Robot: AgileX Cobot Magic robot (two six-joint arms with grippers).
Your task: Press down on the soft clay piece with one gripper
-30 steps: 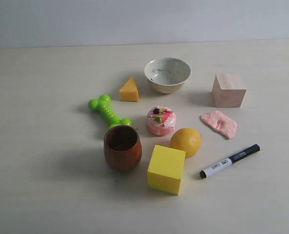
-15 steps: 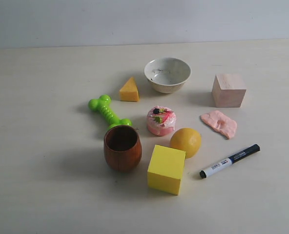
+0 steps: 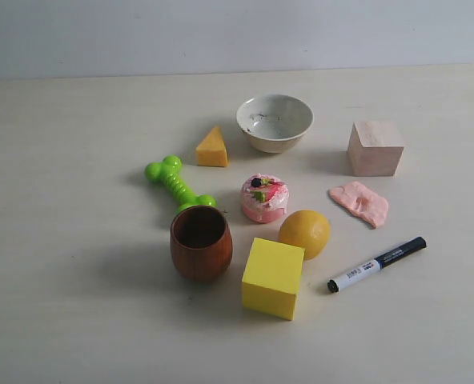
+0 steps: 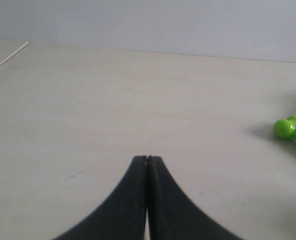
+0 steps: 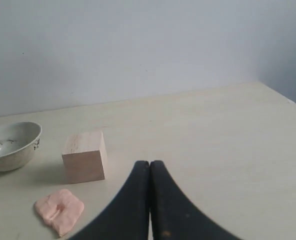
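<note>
**Exterior view: soft clay piece lies alone to the right of the cake toy, both grippers closed**

Exterior view, with everything placed from the pink cake toy near the middle of the pale table. The soft clay piece, a flat, lumpy salmon-pink slab, lies on the table to the cake toy's right, well apart from it. A pale wooden cube stands to the right of the cake toy and farther back. A white bowl sits upright behind the cake toy, and an orange cheese wedge sits behind it to the left. A green bone toy lies to the cake toy's left. A brown wooden cup stands upright in front and to the left. A yellow cube sits in front, and a yellow fruit is just beside the cake toy at its front right. A black-and-white marker lies farther out to the front right.

Left wrist view: the left gripper has its two black jaws pressed together over bare table, with no gap between them. One end of the green bone toy shows at the picture's edge.

Right wrist view: the right gripper likewise has its jaws pressed flat together. The soft clay piece, the wooden cube and the bowl show beyond the tips. The gripper is apart from the clay.
</note>
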